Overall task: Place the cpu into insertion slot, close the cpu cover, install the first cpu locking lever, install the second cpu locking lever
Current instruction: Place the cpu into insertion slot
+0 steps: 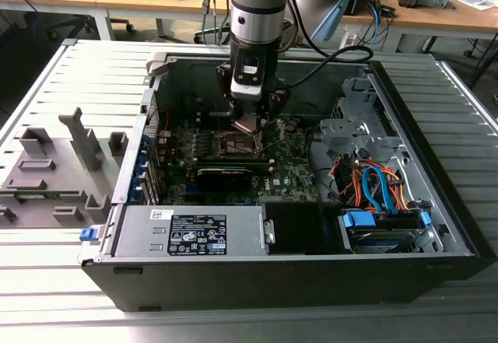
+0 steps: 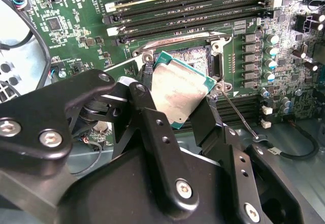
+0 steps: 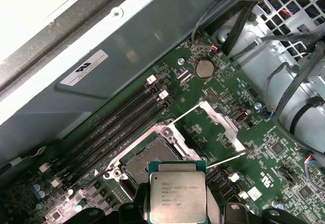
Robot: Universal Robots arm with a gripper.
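My gripper [image 1: 247, 123] hangs inside the open computer case, shut on the cpu [image 2: 177, 92], a silvery square chip with a green edge. In the second wrist view the black fingers [image 2: 147, 104] clamp two opposite sides of the chip, which is tilted. The cpu [image 3: 177, 196] is just above and beside the insertion slot [image 3: 150, 160], not seated in it. The slot [image 2: 190, 56] lies bare, its dark contact field showing. The cpu cover [image 3: 221, 122] stands swung up at one side of the slot. Two thin locking levers [image 3: 226, 159] stick out, unlatched.
Long black memory slots [image 3: 119, 120] run beside the socket. A long black card [image 1: 226, 173] lies across the board in front of it. The drive cage with orange and blue cables [image 1: 373, 187] fills the exterior view's right. The case wall [image 3: 101, 56] rises close by.
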